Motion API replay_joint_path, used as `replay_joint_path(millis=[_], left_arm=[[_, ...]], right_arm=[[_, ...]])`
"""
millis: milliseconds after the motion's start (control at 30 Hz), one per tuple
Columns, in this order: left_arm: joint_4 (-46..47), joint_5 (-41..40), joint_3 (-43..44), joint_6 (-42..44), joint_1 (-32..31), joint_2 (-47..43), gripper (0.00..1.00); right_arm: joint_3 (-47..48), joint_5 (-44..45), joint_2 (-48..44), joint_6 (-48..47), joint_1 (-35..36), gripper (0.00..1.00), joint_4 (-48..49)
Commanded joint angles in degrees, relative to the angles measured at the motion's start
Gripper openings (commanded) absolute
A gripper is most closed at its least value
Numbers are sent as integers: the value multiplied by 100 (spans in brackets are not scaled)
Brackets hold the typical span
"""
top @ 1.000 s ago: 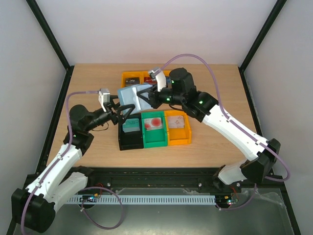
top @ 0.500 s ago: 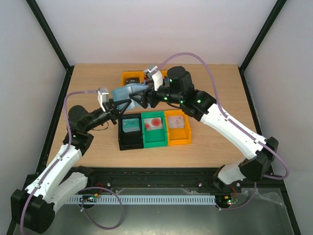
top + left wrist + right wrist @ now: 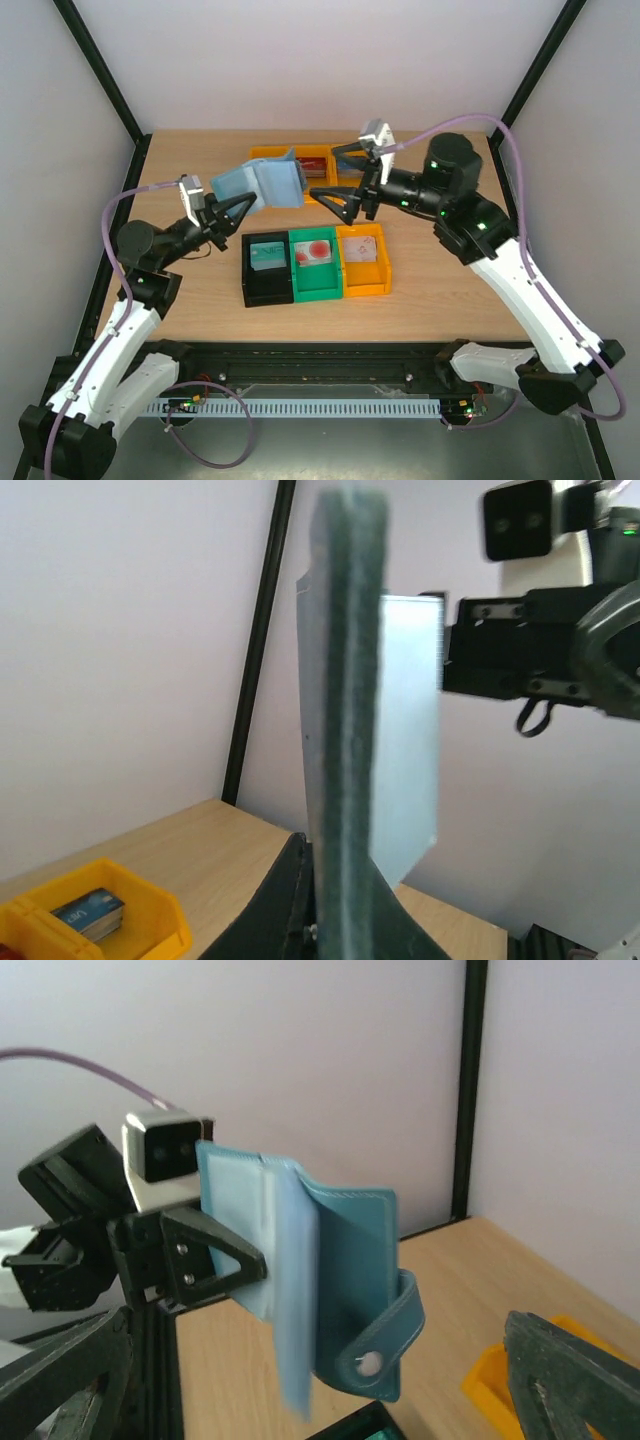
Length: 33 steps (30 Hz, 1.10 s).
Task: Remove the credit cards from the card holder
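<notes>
My left gripper (image 3: 240, 206) is shut on the slate-blue card holder (image 3: 268, 182) and holds it in the air over the back left of the table. The holder hangs half open with its snap strap (image 3: 400, 1345) loose; the left wrist view sees it edge-on (image 3: 345, 730). My right gripper (image 3: 342, 176) stands open to the holder's right, apart from it, with nothing between its fingers (image 3: 570, 1380). Credit cards lie in the bins: a teal one (image 3: 267, 254), a red one (image 3: 316, 250), a pale one (image 3: 362, 247). No card shows in the holder.
A black bin (image 3: 264, 285), a green bin (image 3: 318, 283) and an orange bin (image 3: 368, 280) stand side by side mid-table. Yellow bins (image 3: 262, 157) with cards stand at the back, under the holder. Black frame posts (image 3: 105, 80) stand at the corners.
My right gripper opened, let go of the card holder and drew back to the right. My left gripper shut on the holder and carried it left and up.
</notes>
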Motion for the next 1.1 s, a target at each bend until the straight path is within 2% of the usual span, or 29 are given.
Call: replay_joint_path(millis=[0,267,533,633,867,1067], left_arm=[[353,142,204,115,11,-83,2],[306,229,247,233,1,-143,2],[313,204,237,218,-20,-116,3],[326,206,236,223,-34,-107,2],[309,202,218,245,-42,-117,3],[304,197,207,238,-42,-107,2]], right_arm=[[37,-493,490,192,-2,99,72],[94,-423,508,-81,-2,100,335],[66,-911,694,217,-2,99,309],[40,-815,687,251,-2,100,344],[-5,-758,728,434,-2,94,587],[-63,-1022,786,606,20,96,743]])
